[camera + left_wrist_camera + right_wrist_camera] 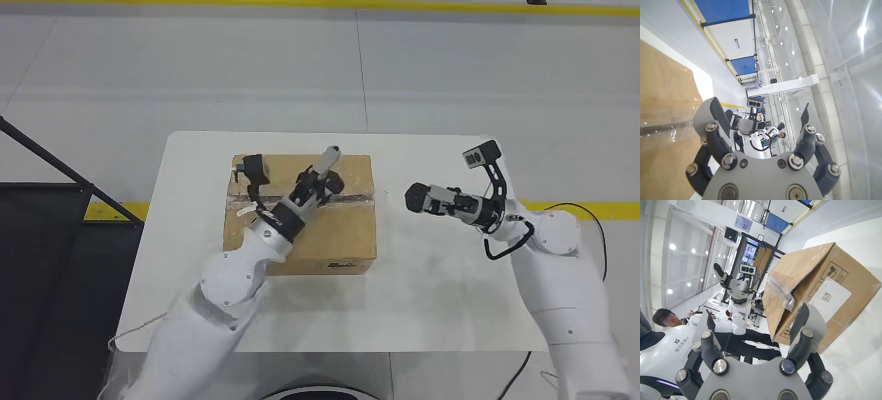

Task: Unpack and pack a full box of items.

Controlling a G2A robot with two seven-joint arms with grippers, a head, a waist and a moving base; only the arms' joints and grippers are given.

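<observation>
White table (430, 290) bears a taped box (345, 235); a white printed label (830, 292) on its side; left gripper (330, 168) hangs above the box, jaws spread; right gripper (410, 196) beside it, jaws likewise spread.

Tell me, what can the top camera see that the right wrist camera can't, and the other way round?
Top view: the whole white table, and the left gripper hanging over the top of the cardboard box. Right wrist view: the box's side with a white label, and loose clear tape at its end. Both: the box, the left gripper and the right gripper, each open.
</observation>
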